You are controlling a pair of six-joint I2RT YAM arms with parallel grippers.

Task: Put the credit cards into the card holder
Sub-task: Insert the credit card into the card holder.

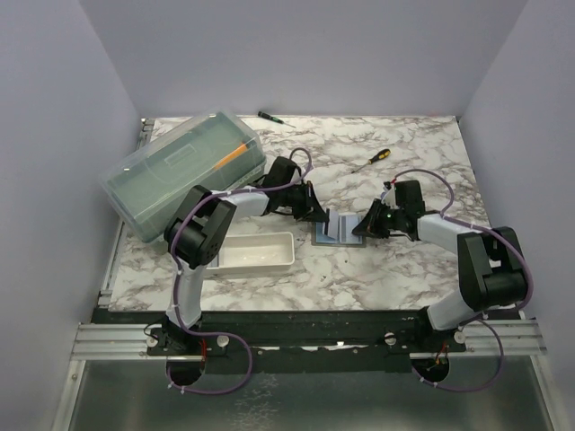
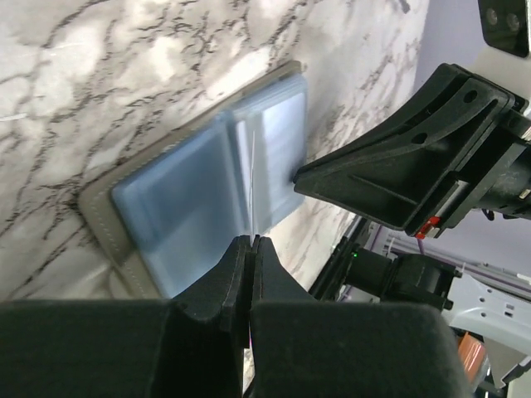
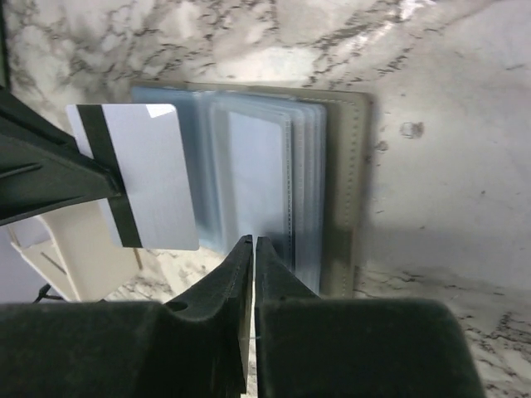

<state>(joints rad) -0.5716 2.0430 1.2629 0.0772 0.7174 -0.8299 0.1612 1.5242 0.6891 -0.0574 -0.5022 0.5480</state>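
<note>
- Now, at far left, one greenish box (image 1: 180, 171) sits tilted at the worktop's (image 1: 404, 269) back corner. One dark screwdriver (image 1: 269, 117) lies at the back edge beyond it.
- Nearer the arms, one white tray (image 1: 256, 254) lies just left of centre. No card shows in it.
- Next, the left pincer (image 2: 251, 242) is clenched on one card (image 3: 153, 178), white with a black stripe. It grips the card by one long edge and holds it on edge above the holder's left half.
- I see only this one card.
- It looks light, stiff and slick. My guess is that it could swivel in a thin grip, so holding the edge and leaving most of it free suits sliding it in.
- At centre, one grey holder (image 3: 344, 166) lies spread open on the worktop with its clear sleeves (image 3: 257, 174) up. The sleeves look soft and floppy, so I judge a mouth needs parting before the card enters.
- Just right of it, the right pincer (image 3: 252, 245) has its fingers pressed together at the sleeves' near edge. Whether a sleeve is nipped I cannot tell.
- Farther back right, one orange screwdriver (image 1: 373, 159) lies well apart.
</note>
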